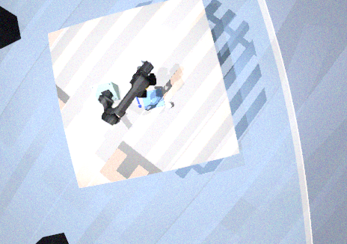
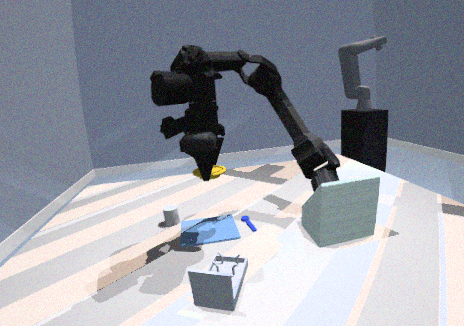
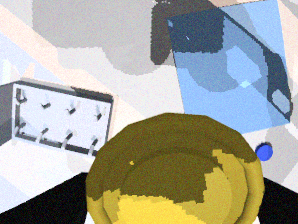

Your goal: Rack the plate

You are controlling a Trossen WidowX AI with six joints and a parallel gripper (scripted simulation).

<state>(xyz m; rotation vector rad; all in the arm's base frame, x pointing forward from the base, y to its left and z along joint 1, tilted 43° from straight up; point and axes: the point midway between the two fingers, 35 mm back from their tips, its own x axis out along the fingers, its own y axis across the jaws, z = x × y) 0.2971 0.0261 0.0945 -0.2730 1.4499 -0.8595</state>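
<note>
The yellow plate (image 2: 220,170) (image 3: 155,175) is held up in the air, lying nearly flat, with its face up toward the wrist camera. My gripper (image 2: 207,172) (image 3: 174,185) points down and is shut on the plate, one finger at each side of its rim. The dish rack (image 2: 211,288) (image 3: 57,120) stands below, grey, with a tall end panel and two rows of short rails. It lies to the left of the plate in the wrist view, and no plate is in it. In the top view the arm hides most of the rack and plate.
A blue square mat (image 2: 227,232) (image 3: 192,97) lies on the table, with a blue spoon-like thing (image 2: 249,223) (image 3: 264,151) beside it. A grey cup (image 2: 171,215) stands beyond the mat. A pale green block (image 2: 345,213) (image 1: 113,89) stands near the arm's base.
</note>
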